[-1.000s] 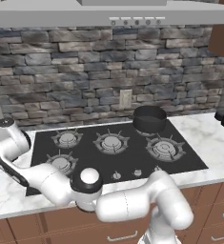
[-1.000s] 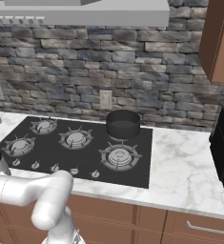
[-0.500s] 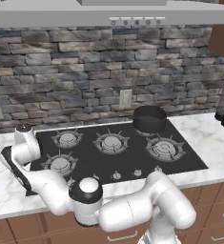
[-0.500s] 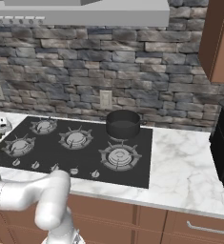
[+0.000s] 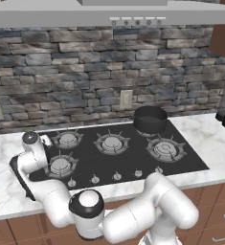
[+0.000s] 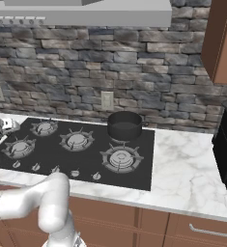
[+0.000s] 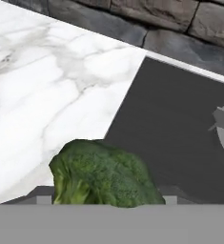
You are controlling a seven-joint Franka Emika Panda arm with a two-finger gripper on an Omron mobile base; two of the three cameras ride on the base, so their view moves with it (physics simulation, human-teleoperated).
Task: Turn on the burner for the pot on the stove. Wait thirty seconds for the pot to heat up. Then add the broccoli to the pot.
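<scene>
**Inspector:** Position of the claw [image 7: 108, 199]?

**Assistant:** At the left edge of the stove [image 5: 133, 155], middle left of the left base view. In the hand view it looks down on the line where the white counter [image 7: 46, 86] meets the black glass.

**Inspector:** Its state?

**Assistant:** Jaws stand wide, and the broccoli [image 7: 104, 176] fills the gap from tip to tip at the bottom of the hand view. I judge it gripped and clear of the surface, though the contact itself is at the frame's edge.

**Inspector:** Why held there?

**Assistant:** My judgement is that the floret is being carried from the counter side toward the pot [image 5: 151, 119], which sits on the rear burner, upper right of centre, well apart from the claw. The carry must cross most of the stove.

**Inspector:** The burner?

**Assistant:** No flame is visible. The knobs [image 5: 95, 179] along the front edge are too small to read.

**Inspector:** Risk?

**Assistant:** An irregular floret could slip or roll in the jaws.
</scene>
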